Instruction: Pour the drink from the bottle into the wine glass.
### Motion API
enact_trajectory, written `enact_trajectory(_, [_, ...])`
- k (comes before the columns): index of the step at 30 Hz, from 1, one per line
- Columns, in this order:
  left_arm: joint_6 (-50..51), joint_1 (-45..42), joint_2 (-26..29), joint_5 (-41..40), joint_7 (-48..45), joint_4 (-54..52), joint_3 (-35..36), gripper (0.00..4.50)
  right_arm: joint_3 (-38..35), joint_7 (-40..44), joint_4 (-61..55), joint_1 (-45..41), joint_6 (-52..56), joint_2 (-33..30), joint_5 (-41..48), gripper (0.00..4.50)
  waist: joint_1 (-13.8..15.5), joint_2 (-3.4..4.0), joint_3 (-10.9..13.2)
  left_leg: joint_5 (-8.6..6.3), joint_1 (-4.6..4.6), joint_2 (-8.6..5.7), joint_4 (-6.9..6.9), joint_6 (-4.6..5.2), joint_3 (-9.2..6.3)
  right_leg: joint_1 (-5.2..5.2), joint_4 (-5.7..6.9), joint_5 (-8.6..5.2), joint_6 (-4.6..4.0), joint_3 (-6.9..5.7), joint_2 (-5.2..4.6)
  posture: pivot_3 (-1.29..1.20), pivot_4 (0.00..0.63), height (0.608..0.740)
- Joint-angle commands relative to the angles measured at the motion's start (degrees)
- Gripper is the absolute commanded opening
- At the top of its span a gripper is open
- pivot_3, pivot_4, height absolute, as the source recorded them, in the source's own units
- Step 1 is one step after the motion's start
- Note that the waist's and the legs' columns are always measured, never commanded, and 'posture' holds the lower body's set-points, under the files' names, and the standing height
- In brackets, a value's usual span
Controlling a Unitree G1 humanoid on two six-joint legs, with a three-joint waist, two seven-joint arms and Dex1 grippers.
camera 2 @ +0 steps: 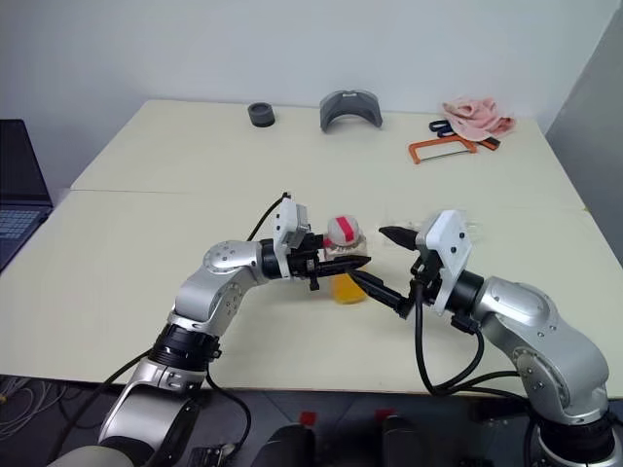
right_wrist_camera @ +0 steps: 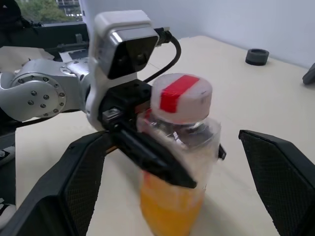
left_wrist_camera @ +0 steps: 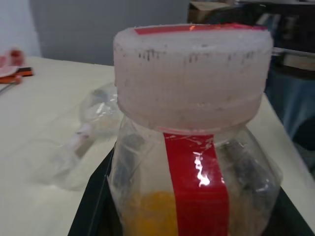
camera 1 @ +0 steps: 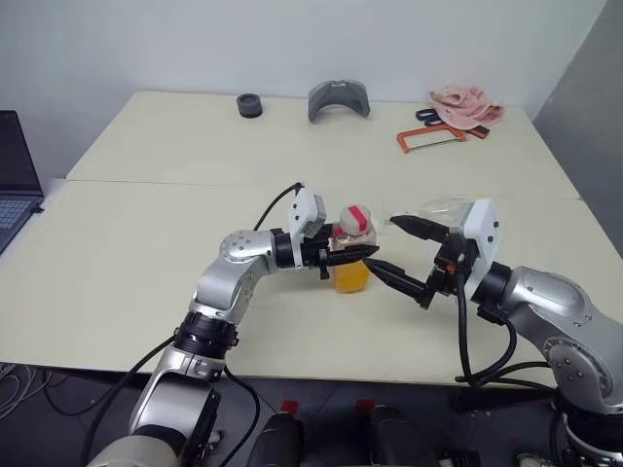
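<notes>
The small clear bottle [camera 1: 352, 248], with a red-and-white cap [camera 1: 356, 220] and a red label stripe [left_wrist_camera: 197, 187], stands upright over the near middle of the table [camera 1: 127, 282]. The orange drink [camera 1: 350, 278] fills its lower part. My left gripper [camera 1: 362, 255] reaches in from the left, level, and is shut on the bottle just below the cap. My right gripper [camera 1: 380, 241] is open, with both fingers still short of the bottle and neither touching it. The clear wine glass [camera 1: 443, 207] lies behind my right gripper, partly hidden; it is on its side.
A laptop [camera 1: 15, 175] sits at the left edge. Along the far side are a black ring [camera 1: 250, 104], a grey curved piece [camera 1: 339, 99], an orange saw frame [camera 1: 433, 139] and a pink cloth [camera 1: 467, 102]. The table's front edge runs just below my arms.
</notes>
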Motion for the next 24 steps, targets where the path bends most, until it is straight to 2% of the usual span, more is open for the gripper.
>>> enact_trajectory(1, [-2.64,-3.77,-0.3,-0.11,-4.88,2.22,-0.44,1.74,1.05,-2.04,-1.37,-3.17,1.53,0.42,1.04,4.5,0.0,0.0,0.0,0.0,0.0,0.01,0.0,0.0,-0.01,0.01,-0.01,0.0,0.0,0.0,0.0,0.0,0.15,0.74])
enact_trajectory(10, [-5.96,-4.96,-1.4,2.41,-7.56,6.29,-0.69,1.74,4.54,-4.34,1.95,-7.41,0.14,4.77,-0.44,4.5,-0.05,0.0,0.0,-0.01,-0.07,0.03,-0.01,0.01,-0.07,-0.02,-0.04,0.0,0.0,0.01,-0.06,0.0,0.15,0.74])
enact_trajectory(21, [-6.85,-4.59,-1.43,3.44,-7.3,6.63,0.05,1.74,7.08,-3.38,5.04,-8.59,-1.41,4.61,-3.76,4.5,-0.06,0.0,0.0,-0.01,-0.07,0.03,-0.01,0.01,-0.09,-0.04,-0.03,0.0,0.0,-0.01,-0.07,0.0,0.15,0.74])
enact_trajectory(24, [-6.75,-4.61,-1.51,3.48,-7.27,6.46,0.2,1.74,6.86,-3.06,5.33,-8.79,-1.81,5.16,-3.9,3.57,-0.07,0.0,0.0,-0.01,-0.07,0.03,0.0,0.02,-0.08,-0.04,-0.03,0.0,0.0,-0.01,-0.07,0.0,0.15,0.74])
